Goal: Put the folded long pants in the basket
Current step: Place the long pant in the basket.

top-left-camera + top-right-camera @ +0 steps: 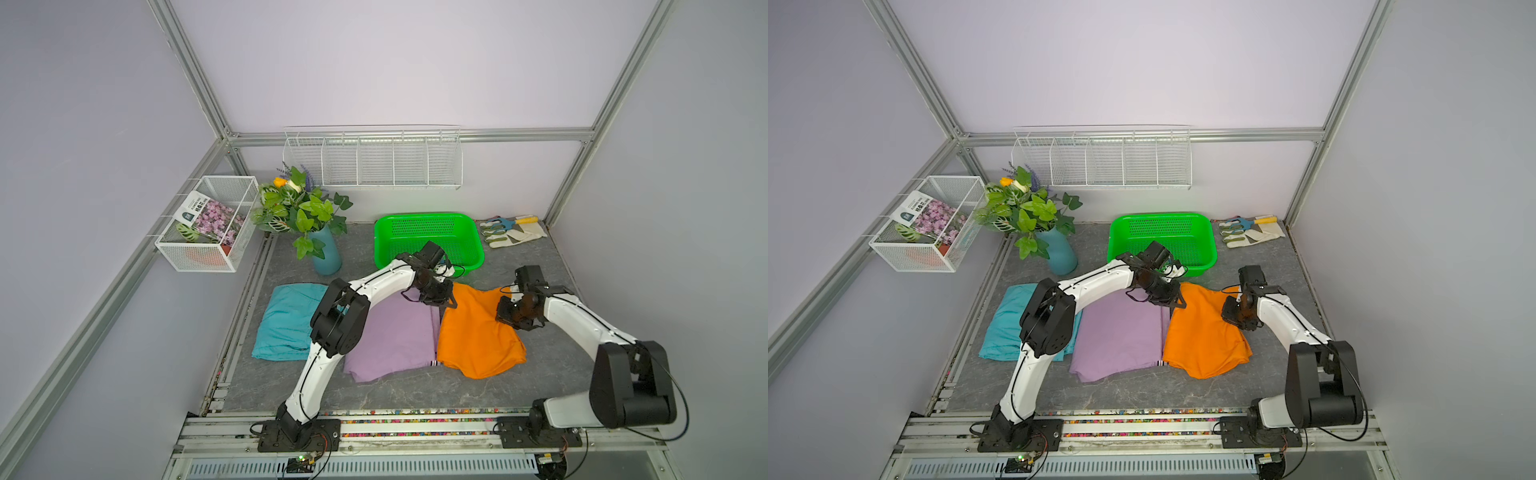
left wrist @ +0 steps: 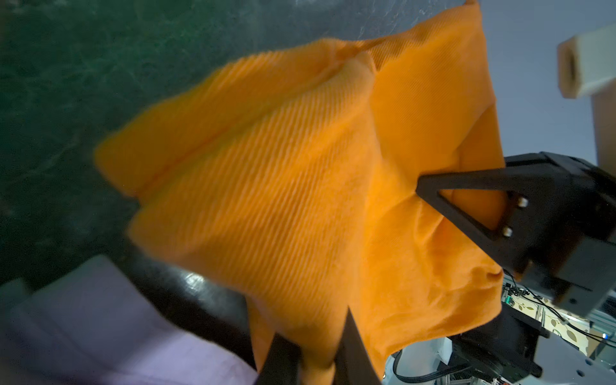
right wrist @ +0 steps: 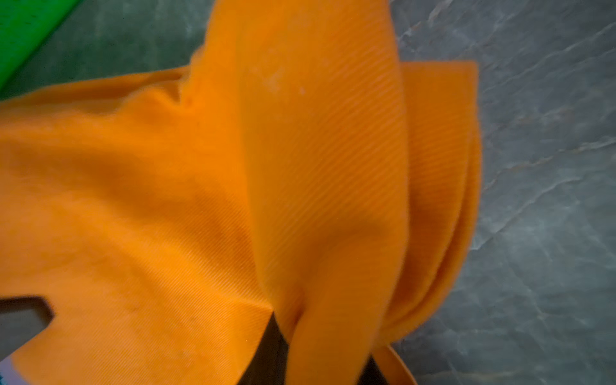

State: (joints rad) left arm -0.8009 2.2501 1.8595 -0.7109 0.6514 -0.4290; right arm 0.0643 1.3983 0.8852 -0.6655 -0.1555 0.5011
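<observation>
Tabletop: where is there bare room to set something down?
Free: front strip along the metal rail; gap between blue vase and green mesh basket. Crowded: middle, with folded teal pants, lilac pants, orange pants side by side.

Concealment, both top views: the left arm (image 1: 338, 318) covers the right part of the teal pants (image 1: 282, 320) and the far edge of the lilac pants (image 1: 390, 336). Its wrist hides part of the near rim of the basket (image 1: 384, 249). The fingertips of the right gripper (image 1: 503, 318) cannot be made out there.

Right wrist view: the orange pants (image 3: 166, 200) bury the fingers, leaving only dark slivers at the lower edge. The basket is a green corner, cut off.

Left wrist view: the left gripper (image 2: 313, 333) is cut off at the edge and the cloth is blurred. One right finger lies behind cloth.

The print on the packet (image 1: 195, 210) is too small to read.
</observation>
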